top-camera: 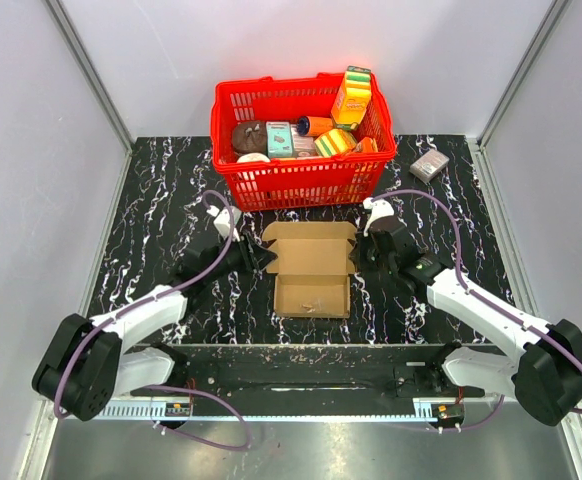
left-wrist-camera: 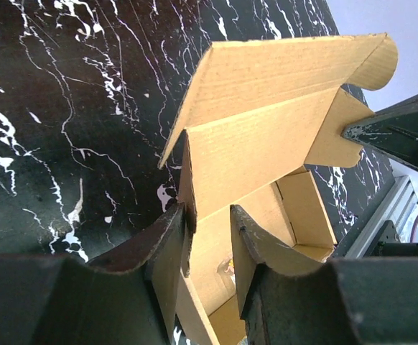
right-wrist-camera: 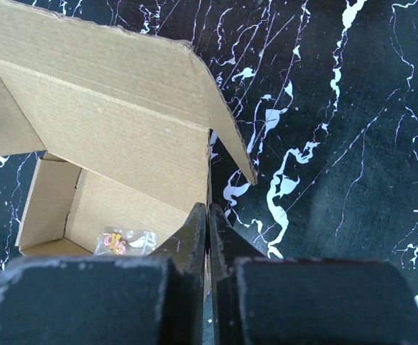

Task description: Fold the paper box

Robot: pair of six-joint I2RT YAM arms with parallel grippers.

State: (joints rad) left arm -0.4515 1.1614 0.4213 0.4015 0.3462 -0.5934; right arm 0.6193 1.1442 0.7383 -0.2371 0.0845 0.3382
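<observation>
The brown paper box (top-camera: 311, 262) stands open in the middle of the dark marble table, its lid lying back toward the basket. My left gripper (top-camera: 262, 258) is at the box's left wall. In the left wrist view the box (left-wrist-camera: 266, 144) fills the middle, and the left gripper (left-wrist-camera: 207, 210) straddles that wall with a gap still showing, its left finger (left-wrist-camera: 162, 244) against the cardboard. My right gripper (top-camera: 362, 254) is at the right wall. The right wrist view shows the right gripper (right-wrist-camera: 207, 207) pinched shut on the edge of the box (right-wrist-camera: 123, 144). A small clear packet (right-wrist-camera: 126, 242) lies inside.
A red basket (top-camera: 291, 185) full of colourful packages stands just behind the box. A small grey-pink box (top-camera: 430, 165) lies at the back right. The right arm's dark finger (left-wrist-camera: 403, 133) shows across the box in the left wrist view. White walls enclose the table.
</observation>
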